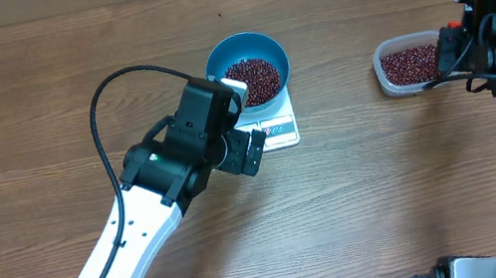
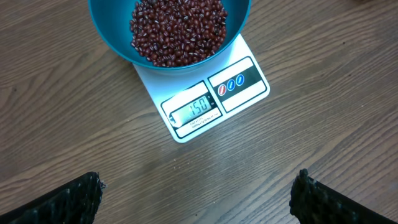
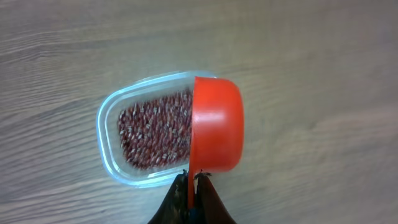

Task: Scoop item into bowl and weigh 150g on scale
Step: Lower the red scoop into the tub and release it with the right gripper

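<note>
Beans (image 1: 252,78), small, oval and dark red, lie in two heaps on the wooden table (image 1: 19,96), one near the centre and one far right.

At the left, the white left arm reaches up from the bottom edge. The left gripper (image 1: 244,117) hangs over the table just in front of the scale (image 1: 282,131) with its jaws spread wide and nothing between them. In the left wrist view the two dark fingertips (image 2: 74,199) show only at the lower corners, clear of the scale.

Next comes the blue bowl (image 1: 211,64), resting on the back part of the flat white scale. A mound of beans covers its bottom and sits well below the rim. The front strip of the scale stays uncovered, and its grey display (image 2: 196,111) reads 150.

Further right, well apart from the scale, is a clear plastic tub (image 1: 383,71) with rounded corners, which contains the second heap of beans.

At the far right, the right gripper (image 3: 193,186) is closed tight on the thin handle of an orange-red scoop (image 3: 217,124). The cup of the scoop lies over the right end of the tub and shows its outer side to the wrist camera, so I cannot tell whether it carries any beans or touches the tub.
</note>
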`<state>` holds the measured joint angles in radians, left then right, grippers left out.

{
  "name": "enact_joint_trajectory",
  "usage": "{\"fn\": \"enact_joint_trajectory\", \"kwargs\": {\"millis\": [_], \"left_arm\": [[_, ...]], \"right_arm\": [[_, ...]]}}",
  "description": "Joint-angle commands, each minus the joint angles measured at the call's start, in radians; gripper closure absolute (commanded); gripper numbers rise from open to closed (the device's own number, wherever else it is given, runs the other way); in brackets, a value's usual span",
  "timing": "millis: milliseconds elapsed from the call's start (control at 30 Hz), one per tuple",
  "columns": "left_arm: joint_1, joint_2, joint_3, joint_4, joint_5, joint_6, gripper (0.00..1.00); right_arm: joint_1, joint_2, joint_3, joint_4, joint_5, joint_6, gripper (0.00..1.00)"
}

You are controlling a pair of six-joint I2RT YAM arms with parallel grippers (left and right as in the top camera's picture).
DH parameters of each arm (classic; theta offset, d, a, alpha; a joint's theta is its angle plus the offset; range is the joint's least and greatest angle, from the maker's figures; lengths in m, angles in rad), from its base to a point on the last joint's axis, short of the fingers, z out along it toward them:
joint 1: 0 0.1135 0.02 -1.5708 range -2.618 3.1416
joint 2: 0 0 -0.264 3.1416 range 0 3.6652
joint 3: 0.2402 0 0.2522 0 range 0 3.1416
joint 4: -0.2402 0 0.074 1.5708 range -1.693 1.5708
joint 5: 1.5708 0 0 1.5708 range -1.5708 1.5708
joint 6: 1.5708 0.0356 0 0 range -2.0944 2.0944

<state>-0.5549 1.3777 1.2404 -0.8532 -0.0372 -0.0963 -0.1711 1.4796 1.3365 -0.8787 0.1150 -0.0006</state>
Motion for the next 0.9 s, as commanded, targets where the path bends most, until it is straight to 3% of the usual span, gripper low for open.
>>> {"fn": "enact_joint_trajectory", "kwargs": {"millis": [0,467,500,533,600,867], "left_arm": [[-0.002,0.008,0.013,0.000,0.005,0.022,0.01],[-0.002,0.008,0.012,0.000,0.005,0.022,0.01],[-0.002,0.008,0.012,0.000,0.005,0.022,0.01],[-0.002,0.008,0.012,0.000,0.005,0.022,0.00],[-0.002,0.008,0.012,0.000,0.005,0.022,0.00],[-0.002,0.008,0.012,0.000,0.005,0.022,0.01]], "right_arm": [[-0.016,0.042,0.005,-0.017,-0.123,0.185,0.96],[-0.016,0.207,0.005,0.016,-0.259,0.271,0.96],[-0.016,0.212,0.005,0.016,-0.260,0.270,0.81],[-0.016,0.220,0.005,0.016,-0.259,0.270,0.53],[-0.016,0.230,0.005,0.007,-0.258,0.268,0.30],[-0.016,0.230,0.005,-0.054,-0.228,0.258,0.00]]}}
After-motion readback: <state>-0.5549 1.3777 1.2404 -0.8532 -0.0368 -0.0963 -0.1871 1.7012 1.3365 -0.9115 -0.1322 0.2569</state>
